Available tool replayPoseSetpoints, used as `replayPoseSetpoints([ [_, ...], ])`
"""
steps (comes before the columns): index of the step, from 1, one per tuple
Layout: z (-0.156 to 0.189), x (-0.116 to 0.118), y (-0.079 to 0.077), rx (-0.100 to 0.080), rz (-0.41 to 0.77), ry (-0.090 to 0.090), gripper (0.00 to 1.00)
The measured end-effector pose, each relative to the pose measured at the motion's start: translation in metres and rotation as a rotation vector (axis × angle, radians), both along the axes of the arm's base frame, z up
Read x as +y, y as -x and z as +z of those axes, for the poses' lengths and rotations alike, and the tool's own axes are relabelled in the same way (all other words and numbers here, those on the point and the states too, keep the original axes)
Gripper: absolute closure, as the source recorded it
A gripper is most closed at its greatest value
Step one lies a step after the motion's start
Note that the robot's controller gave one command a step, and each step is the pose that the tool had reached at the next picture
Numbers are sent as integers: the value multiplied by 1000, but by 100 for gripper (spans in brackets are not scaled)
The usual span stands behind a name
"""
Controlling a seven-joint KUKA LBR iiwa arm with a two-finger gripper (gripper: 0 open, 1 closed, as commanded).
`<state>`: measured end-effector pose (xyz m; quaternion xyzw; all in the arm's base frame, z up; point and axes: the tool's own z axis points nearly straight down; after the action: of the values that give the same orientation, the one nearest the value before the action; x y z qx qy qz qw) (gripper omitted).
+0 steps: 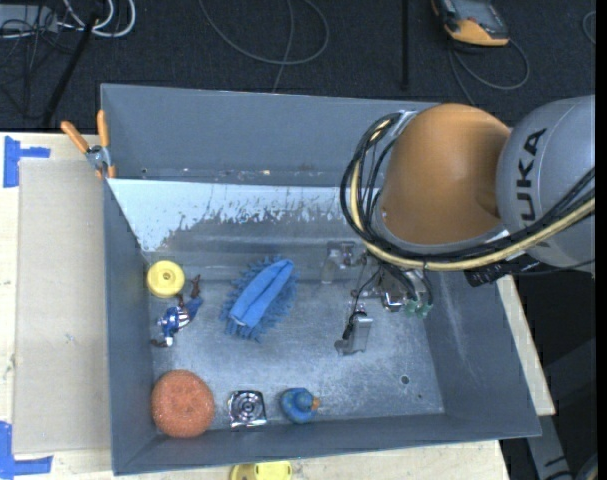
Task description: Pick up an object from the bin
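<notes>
My gripper (346,296) hangs below the orange wrist cover, right of the bin's middle. Its fingers are spread open, one fingertip (353,336) low over the floor and the other (339,258) toward the back wall. Only bare bin floor lies between them. The nearest thing is a blue bristly brush (261,298), flat on the floor just left of the gripper and apart from it. A small blue knob-like piece (298,405) lies by the front wall, below and to the left of the gripper.
Along the left side sit a yellow round cap (165,279) and a small blue-and-silver toy (173,320). In the front left corner lies an orange round scrubber (182,403), with a shiny metal ring piece (246,407) beside it.
</notes>
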<state>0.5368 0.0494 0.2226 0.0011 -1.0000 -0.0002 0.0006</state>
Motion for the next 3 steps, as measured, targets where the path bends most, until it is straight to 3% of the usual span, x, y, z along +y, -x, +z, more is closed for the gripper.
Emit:
replayPoseSetpoints([
  [1, -23, 15, -17, -4, 48, 1, 0],
  [2, -72, 62, -48, -9, 30, 0, 0],
  [3, -100, 83, -51, 3, 7, -2, 0],
])
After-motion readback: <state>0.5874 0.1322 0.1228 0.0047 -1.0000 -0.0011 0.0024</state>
